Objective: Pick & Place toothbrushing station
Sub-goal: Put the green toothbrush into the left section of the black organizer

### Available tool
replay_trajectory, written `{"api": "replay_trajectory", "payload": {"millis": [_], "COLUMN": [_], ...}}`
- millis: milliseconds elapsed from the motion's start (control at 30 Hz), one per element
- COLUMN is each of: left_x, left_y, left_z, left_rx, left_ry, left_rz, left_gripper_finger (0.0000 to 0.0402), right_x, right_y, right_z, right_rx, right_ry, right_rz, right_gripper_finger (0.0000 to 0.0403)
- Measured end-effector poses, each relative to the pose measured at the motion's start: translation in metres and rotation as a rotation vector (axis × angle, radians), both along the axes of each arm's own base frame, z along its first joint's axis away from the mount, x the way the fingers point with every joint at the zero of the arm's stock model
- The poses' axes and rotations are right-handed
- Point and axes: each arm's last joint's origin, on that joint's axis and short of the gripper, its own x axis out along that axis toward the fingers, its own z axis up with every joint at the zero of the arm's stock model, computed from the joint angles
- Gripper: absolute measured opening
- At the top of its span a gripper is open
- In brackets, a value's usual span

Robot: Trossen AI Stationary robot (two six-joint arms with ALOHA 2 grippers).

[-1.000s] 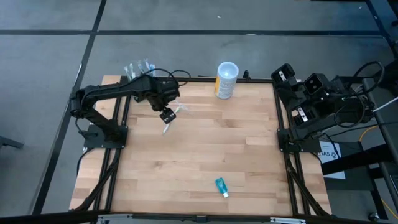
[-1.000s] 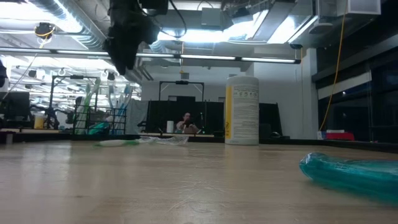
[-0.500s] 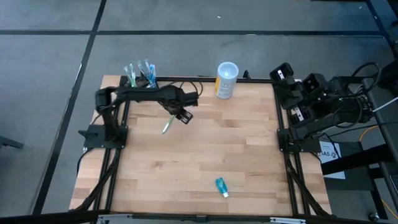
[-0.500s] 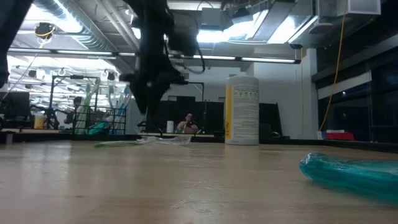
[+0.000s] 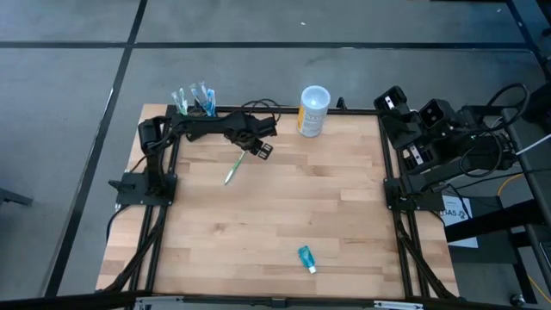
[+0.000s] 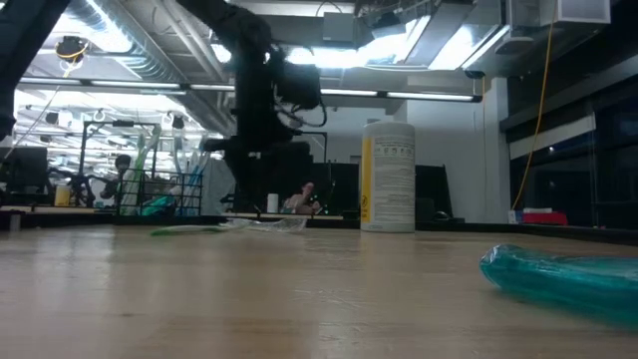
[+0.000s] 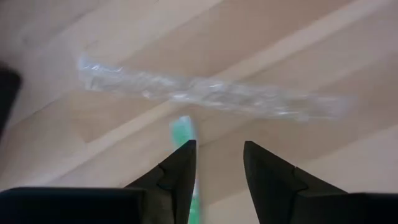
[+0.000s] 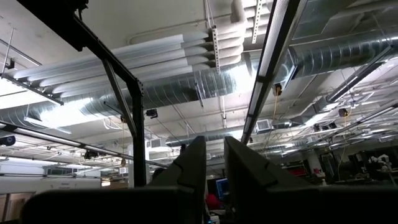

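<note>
The dark left arm stretches low across the far side, its left gripper [image 5: 262,150] empty, jaws slightly parted. The dark right arm sits folded, its right gripper [image 8: 215,163] tilted upward.

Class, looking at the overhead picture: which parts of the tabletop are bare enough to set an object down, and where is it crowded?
Bare wood lies between the green toothbrush and the teal tube, and along the right side below the cup. The far left corner is crowded: holder, left gripper, clear wrapper.
</note>
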Motion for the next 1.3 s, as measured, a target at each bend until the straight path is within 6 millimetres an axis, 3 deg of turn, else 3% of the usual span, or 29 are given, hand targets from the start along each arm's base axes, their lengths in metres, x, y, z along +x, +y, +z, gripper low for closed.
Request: {"api": "replay_trajectory", "payload": {"millis": [267, 433, 1300], "left_x": [-0.022, -0.025, -0.024], "left_y": [0.002, 0.000, 0.035], "left_z": [-0.039, -0.049, -0.047], "left_rx": [-0.111, -0.117, -0.053], "left_ry": [0.011, -0.024, -0.190], "left_rz": [0.037, 0.057, 0.079], "left_gripper_finger": [0.0123, 0.0123, 0.0122], "right_x": [0.000, 0.000, 0.000], "right_y": [0.000, -0.001, -0.002], "right_z": [0.000, 0.000, 0.000], "right_rx": [0.000, 0.016, 0.043], "right_ry": [0.000, 0.003, 0.009], "right_rz": [-0.001, -0.030, -0.071], "right_gripper_finger": [0.0060, 0.0060, 0.0060]}}
